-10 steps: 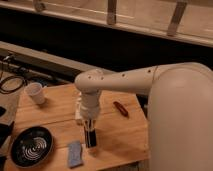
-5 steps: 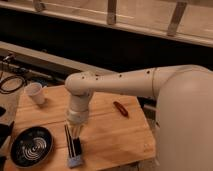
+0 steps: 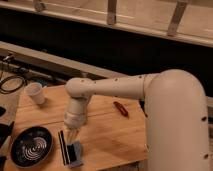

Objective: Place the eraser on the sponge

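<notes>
The eraser (image 3: 63, 147), a black block with white lengthwise stripes, is held in my gripper, in the air over the sponge (image 3: 76, 152). The sponge is a small blue-grey pad, partly covered from above by the gripper. My gripper (image 3: 74, 136) points down from the white arm, above the sponge and around the eraser's upper end.
A black round bowl (image 3: 31, 146) sits left of the eraser. A white cup (image 3: 35, 93) stands at the back left of the wooden table (image 3: 115, 135). A small red pen-like thing (image 3: 120, 108) lies to the right. Cables (image 3: 11, 82) lie off the left edge.
The arm has swung left. The eraser went from hanging upright under the gripper to hanging tilted over the sponge.
</notes>
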Available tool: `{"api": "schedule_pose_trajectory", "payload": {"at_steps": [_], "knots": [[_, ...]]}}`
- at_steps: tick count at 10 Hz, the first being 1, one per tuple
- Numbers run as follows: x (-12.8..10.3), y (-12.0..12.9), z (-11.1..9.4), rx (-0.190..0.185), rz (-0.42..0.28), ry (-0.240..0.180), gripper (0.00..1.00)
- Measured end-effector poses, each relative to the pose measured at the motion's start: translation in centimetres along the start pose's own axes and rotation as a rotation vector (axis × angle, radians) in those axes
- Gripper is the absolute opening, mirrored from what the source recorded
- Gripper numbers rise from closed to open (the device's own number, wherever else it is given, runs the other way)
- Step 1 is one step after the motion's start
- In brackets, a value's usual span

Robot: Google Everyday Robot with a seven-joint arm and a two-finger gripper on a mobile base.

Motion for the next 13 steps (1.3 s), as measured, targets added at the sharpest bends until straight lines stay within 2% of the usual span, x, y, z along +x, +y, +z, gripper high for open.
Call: {"api": "schedule_pose_trajectory", "payload": {"at_steps": [1,4,6,8,9,12,13], "knots": [[-0.3,-0.6,0.6,-0.024,-0.005,0.024,0.19],[-1.0,-2.5,1.2,-0.078,0.008,0.047,0.49],[-1.3,-3.5,1.7,-0.088,0.029,0.061,0.71],[-1.5,-4.7,2.3,-0.097,0.052,0.068,0.80],[-1.5,-5.5,2.4,-0.103,0.066,0.061,0.78],[-1.8,-3.8,1.8,-0.088,0.043,0.069,0.52],[-1.7,-3.7,1.5,-0.085,0.042,0.071,0.38]]}}
